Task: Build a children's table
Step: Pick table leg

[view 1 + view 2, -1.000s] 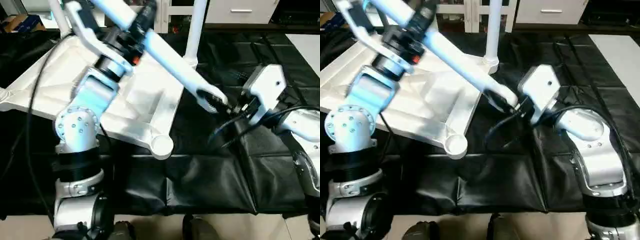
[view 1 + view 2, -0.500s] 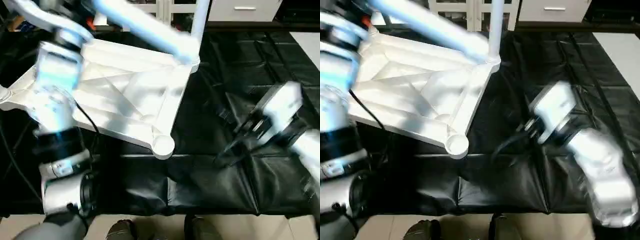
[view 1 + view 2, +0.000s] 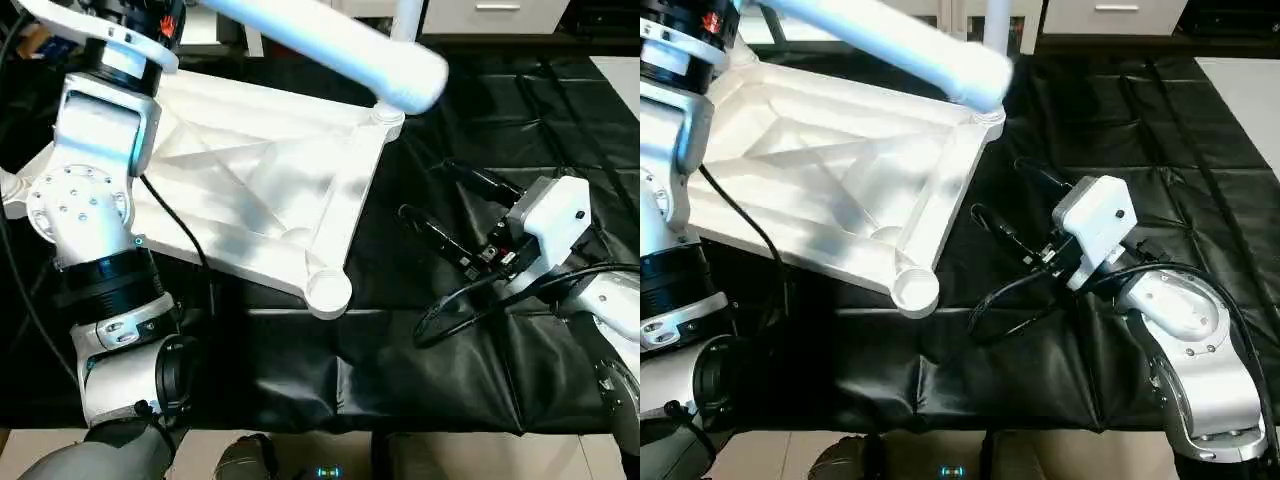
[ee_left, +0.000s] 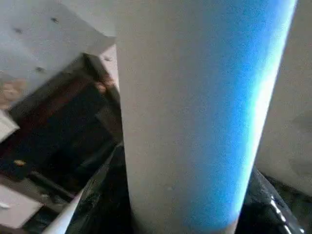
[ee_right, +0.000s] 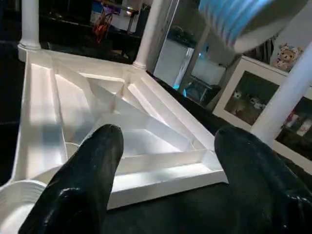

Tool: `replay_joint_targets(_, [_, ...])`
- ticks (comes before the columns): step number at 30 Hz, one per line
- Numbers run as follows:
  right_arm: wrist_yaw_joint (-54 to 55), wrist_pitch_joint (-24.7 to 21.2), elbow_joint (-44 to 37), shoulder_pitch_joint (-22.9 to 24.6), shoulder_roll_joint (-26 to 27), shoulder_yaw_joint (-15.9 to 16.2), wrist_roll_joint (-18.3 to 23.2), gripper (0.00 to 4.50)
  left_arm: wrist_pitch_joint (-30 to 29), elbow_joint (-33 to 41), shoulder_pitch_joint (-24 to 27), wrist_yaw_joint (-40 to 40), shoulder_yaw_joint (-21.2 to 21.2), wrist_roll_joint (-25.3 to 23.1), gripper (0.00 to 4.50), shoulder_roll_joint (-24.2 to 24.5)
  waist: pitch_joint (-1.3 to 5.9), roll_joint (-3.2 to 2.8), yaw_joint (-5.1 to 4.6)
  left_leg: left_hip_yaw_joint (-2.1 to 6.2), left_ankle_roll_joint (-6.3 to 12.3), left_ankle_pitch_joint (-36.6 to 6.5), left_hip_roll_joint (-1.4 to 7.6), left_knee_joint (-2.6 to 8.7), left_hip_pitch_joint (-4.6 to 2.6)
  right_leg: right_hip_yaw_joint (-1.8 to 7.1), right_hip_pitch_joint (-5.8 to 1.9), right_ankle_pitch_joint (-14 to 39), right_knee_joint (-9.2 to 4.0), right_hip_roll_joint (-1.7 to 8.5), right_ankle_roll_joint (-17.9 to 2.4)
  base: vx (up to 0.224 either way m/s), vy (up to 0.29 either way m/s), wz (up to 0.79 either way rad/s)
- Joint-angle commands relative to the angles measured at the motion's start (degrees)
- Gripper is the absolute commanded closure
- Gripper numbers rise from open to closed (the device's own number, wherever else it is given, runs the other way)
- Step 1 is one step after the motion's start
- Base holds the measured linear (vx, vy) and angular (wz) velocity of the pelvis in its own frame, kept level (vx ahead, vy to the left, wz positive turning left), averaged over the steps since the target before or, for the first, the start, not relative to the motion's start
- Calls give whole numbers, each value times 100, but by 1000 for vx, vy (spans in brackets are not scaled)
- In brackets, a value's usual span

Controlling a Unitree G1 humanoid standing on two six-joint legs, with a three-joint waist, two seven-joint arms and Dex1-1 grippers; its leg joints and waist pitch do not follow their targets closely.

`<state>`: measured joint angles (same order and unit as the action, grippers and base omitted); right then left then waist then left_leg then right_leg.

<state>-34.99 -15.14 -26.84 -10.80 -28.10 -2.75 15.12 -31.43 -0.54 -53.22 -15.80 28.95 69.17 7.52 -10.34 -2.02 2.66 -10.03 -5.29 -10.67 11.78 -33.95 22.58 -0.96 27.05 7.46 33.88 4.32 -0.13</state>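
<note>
The right tool (image 3: 1005, 195) hangs low over the black-draped counter (image 3: 1120, 110) with its two black fingers (image 3: 992, 222) spread well apart and nothing between them, pointing toward the white plastic rectangular tabletop (image 3: 830, 180) that lies upside down on the counter just beyond its fingertips, X-shaped ribs facing up. From the right wrist view, the ribbed underside (image 5: 126, 122) spreads out directly ahead of the fingers, apart from them, and the empty round corner socket (image 3: 328, 291) sits nearest, just off the tool's left-hand finger. At the tabletop's far corners, beyond the right tool, white cylindrical tube legs (image 5: 30, 24) already stand upright in their sockets; another of them (image 3: 407, 15) rises at the corner on the tool's side of the tabletop. The left tool's own fingers cannot be made out, but in the left wrist view a long white cylindrical tube leg (image 4: 195, 112) lies straight along the tool's axis, close against the camera. In the head views that same tube slants out from the raised left arm (image 3: 95, 190) above the tabletop, and its free end (image 3: 415, 80) hovers in the air close beside the leg standing in the far corner socket (image 3: 388, 117), up and away from the right tool.
</note>
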Motion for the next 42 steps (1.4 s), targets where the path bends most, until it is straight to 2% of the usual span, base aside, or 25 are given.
replay_joint_targets(1, [48,13,-131,45,-62,-53,-31,118,-117,264,-27,-123,1,220,279,80,429,43,-5,-58,461,-633,-81,341,-46,84,-458,877,-304,84,-1260,0,0,0])
replay_joint_targets(4, [95,29,-128,34,-66,-89,-41,118,-203,346,26,-187,-12,333,279,91,423,37,-14,-61,480,-608,-78,347,-49,85,-477,887,-304,98,-1296,0,0,0])
replay_joint_targets(9, [213,-183,33,-182,-132,-538,187,118,-376,527,329,-623,-331,85,279,408,437,45,-44,-60,506,-574,-63,358,-61,91,-490,960,-296,101,-1274,0,0,0])
replay_joint_targets(10, [213,-181,41,-184,-137,-548,188,118,-377,533,339,-636,-341,73,279,416,437,45,-44,-60,506,-574,-63,358,-61,91,-490,960,-296,101,-1274,0,0,0])
replay_joint_targets(11, [177,-176,120,-194,-218,-707,268,118,-372,574,472,-756,-451,-74,279,488,450,45,-57,-73,493,-574,-62,345,-74,90,-483,970,-302,92,-1286,0,0,0])
replay_joint_targets(12, [83,-198,157,-205,-327,-939,494,118,-353,582,630,-960,-587,-276,279,587,466,68,-60,-74,529,-566,-59,346,-76,94,-496,967,-306,96,-1281,0,0,0])
replay_joint_targets(13, [45,-218,153,-209,-359,-1003,586,118,-354,583,671,-1021,-623,-323,279,617,461,57,-53,-75,562,-549,-56,347,-74,103,-498,948,-295,101,-1278,0,0,0])
replay_joint_targets(14, [-9,-264,120,-220,-396,-1033,682,118,-320,580,696,-1092,-667,-414,279,665,464,50,-53,-79,575,-536,-57,343,-79,103,-491,928,-297,98,-1286,0,0,0])
replay_joint_targets(15, [-57,-298,92,-223,-426,-1040,745,100,-290,579,718,-1148,-698,-476,279,697,467,46,-51,-78,591,-525,-57,339,-79,99,-495,899,-292,95,-1301,0,0,0])
replay_joint_targets(18, [-140,-575,-30,-312,-417,-1058,1081,79,-225,579,789,-1401,-856,-650,279,815,513,67,-55,-74,665,-415,-55,321,-84,97,-507,767,-266,95,-1354,0,0,0])
replay_joint_targets(20, [-235,-1100,-195,-489,-334,-981,1698,62,-188,684,909,-1820,-1238,-931,279,961,525,73,-56,-65,717,-336,-68,319,-80,101,-527,718,-249,99,-1385,0,0,0])
replay_joint_targets(21, [-259,-1281,-236,-545,-313,-926,1883,62,-208,728,911,-1873,-1340,-968,279,955,539,68,-59,-73,741,-319,-55,308,-94,106,-513,710,-237,98,-1395,0,0,0])
replay_joint_targets(22, [-262,-1373,-246,-574,-312,-896,1976,48,-213,747,904,-1899,-1391,-989,279,946,541,66,-57,-76,735,-305,-51,301,-97,108,-509,684,-229,100,-1410,0,0,0])
replay_joint_targets(24, [-312,-1844,-221,-721,-366,-742,2314,33,-240,821,836,-2027,-1669,-1118,279,947,546,56,-42,-77,702,-287,-48,299,-99,105,-510,687,-221,99,-1460,0,0,0])
replay_joint_targets(27, [-420,-2129,-102,-849,-468,-652,2494,20,-227,853,794,-2230,-1917,-1305,279,999,572,112,-30,-87,613,-264,-47,288,-91,117,-526,686,-218,104,-1446,0,0,0])
replay_joint_targets(28, [-536,-2307,28,-998,-530,-570,2577,20,-235,893,775,-2417,-2112,-1440,279,1046,579,94,-24,-75,619,-230,-58,288,-96,114,-532,682,-205,101,-1442,0,0,0])
replay_joint_targets(29, [-637,-2530,114,-1107,-611,-488,2664,20,-214,908,760,-2543,-2237,-1517,279,1059,587,118,-30,-81,619,-220,-57,281,-101,114,-526,683,-204,96,-1433,0,0,0])
replay_joint_targets(31, [-810,-2713,214,-1231,-737,-346,2654,20,-176,912,730,-2672,-2385,-1603,279,1060,584,119,-15,-86,603,-181,-61,267,-82,128,-535,681,-193,110,-1428,0,0,0])
replay_joint_targets(32, [-866,-2759,244,-1284,-806,-281,2639,20,-149,905,715,-2726,-2445,-1644,279,1061,594,171,-24,-95,609,-185,-60,261,-79,130,-539,676,-194,106,-1420,0,0,0])
replay_joint_targets(33, [-907,-2790,259,-1319,-855,-238,2636,20,-128,899,705,-2772,-2486,-1675,279,1069,596,154,-12,-85,593,-169,-62,260,-77,128,-545,682,-181,114,-1423,0,0,0])
replay_joint_targets(36, [-1111,-2894,344,-1484,-1046,-96,2627,20,-98,885,683,-2931,-2610,-1763,279,1142,609,200,-3,-93,586,-153,-61,243,-67,138,-546,710,-173,114,-1389,0,0,0])
replay_joint_targets(42, [-1590,-3078,608,-1793,-1418,184,2569,20,20,772,631,-3240,-2807,-2026,279,1184,592,240,1,-99,466,-385,-61,232,-75,149,-519,1313,-212,124,-1217,0,0,0])
